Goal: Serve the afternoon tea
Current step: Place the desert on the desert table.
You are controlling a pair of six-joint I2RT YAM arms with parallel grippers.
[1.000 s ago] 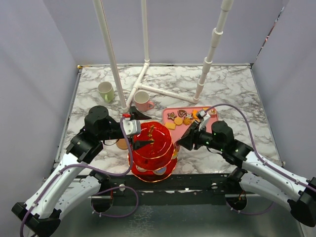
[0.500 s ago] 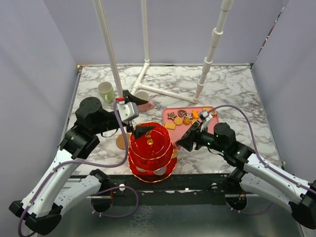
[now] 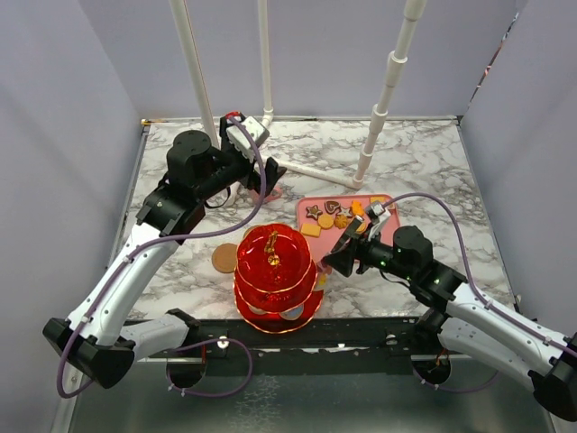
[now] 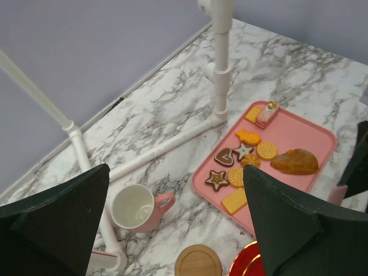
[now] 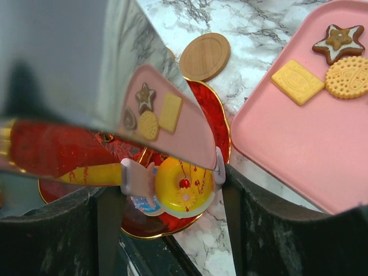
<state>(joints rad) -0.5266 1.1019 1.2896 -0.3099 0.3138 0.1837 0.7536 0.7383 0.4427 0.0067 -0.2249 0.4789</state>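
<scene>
Your left arm has swung away from the translucent red three-tier stand (image 3: 275,275) toward 12 o'clock. It has carried the left claw (image 3: 270,173) over the pink ceramic mug (image 3: 267,191). Your right arm has barely shifted.

From the top view, the stand sits at 6 o'clock on the marble counter (image 3: 433,162). The round brown wooden coaster (image 3: 224,257) lies at the stand's 9 o'clock. The rectangular pink tray (image 3: 303,204) of assorted cookies (image 3: 325,220) lies at its 2 o'clock. The right claw (image 3: 332,261) hangs at the stand's 3 o'clock, just beside the tiers.

Through the left wrist camera, your claw's fingers (image 4: 52,230) are spread wide with nothing between them. The mug stands upright below, beside the white pipe frame (image 4: 221,69), with the coaster at its 5 o'clock and the tray at its 2 o'clock.

Through the right wrist camera, the fingers (image 5: 299,236) stand apart. A round yellow pastry (image 5: 183,187) lies on a red tier between them. The coaster shows at 12 o'clock and the tray at 2 o'clock.
</scene>
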